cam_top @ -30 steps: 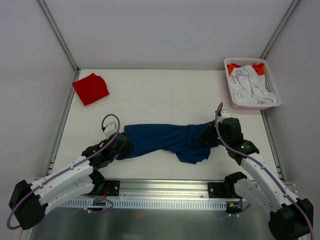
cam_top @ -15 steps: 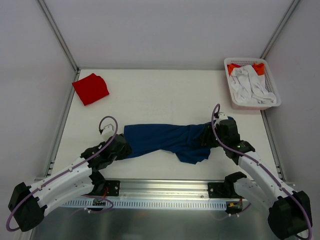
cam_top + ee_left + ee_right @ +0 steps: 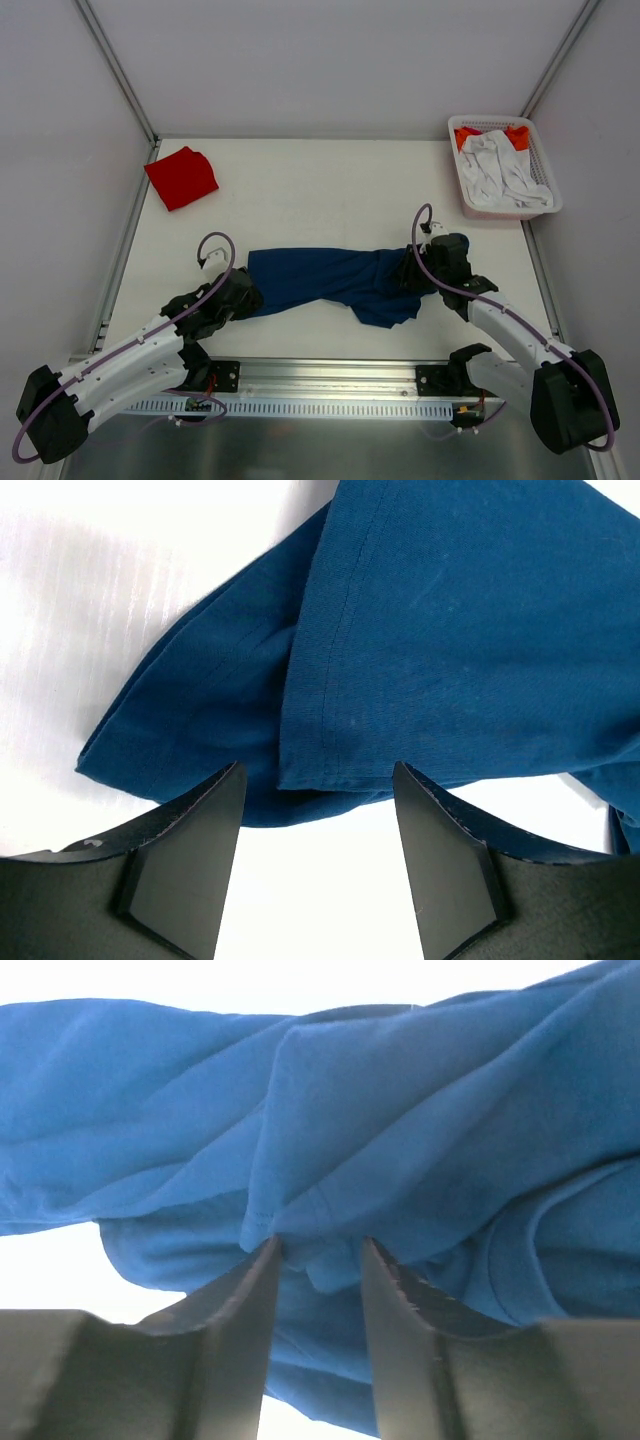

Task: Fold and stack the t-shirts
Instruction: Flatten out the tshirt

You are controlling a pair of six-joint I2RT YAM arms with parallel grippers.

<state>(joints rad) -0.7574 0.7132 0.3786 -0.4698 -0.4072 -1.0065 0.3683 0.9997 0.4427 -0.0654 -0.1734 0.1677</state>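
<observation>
While the right claw [image 3: 320,1243] was closing on the blue shirt [image 3: 320,272] by the counter's [image 3: 350,190] front edge, the open left claw [image 3: 318,772] needed to grab its hem before pulling flat.

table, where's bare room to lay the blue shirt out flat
Bare: far middle of the table, between the red shirt and the basket. Crowded: the near strip, with the blue shirt, left arm and right arm.
</observation>
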